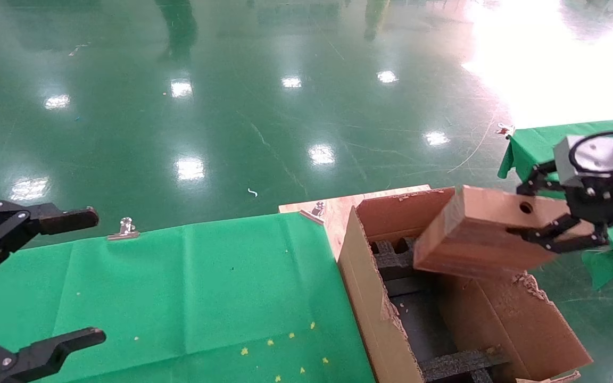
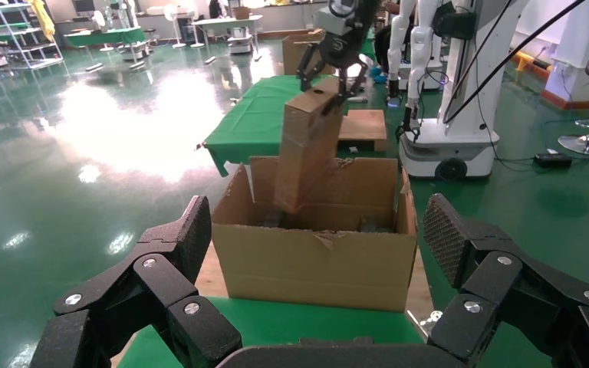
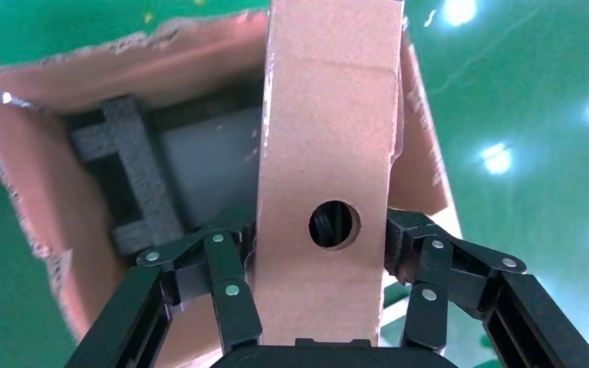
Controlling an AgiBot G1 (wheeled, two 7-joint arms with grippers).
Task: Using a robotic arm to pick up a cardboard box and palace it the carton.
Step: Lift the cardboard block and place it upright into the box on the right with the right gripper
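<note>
Right hand (image 1: 556, 226) grips the cardboard box (image 1: 477, 234), tilted above the carton (image 1: 370, 314). Transport step is under way; next, lower between the foam spacers (image 1: 397, 263) and release. Left hand (image 1: 46, 276) is parked open over the tabletop (image 1: 189, 298).

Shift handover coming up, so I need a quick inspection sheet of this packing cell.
Surface: green cloth clipped over the table.
Job's things: cardboard box held tilted over the open carton, low end just inside; black foam spacers inside.
Clutter: yellow specks on cloth.
Grippers: right gripper shut on box; left gripper open, idle over cloth.
Cables: black cable on right wrist.
Surroundings: glossy green floor.
</note>
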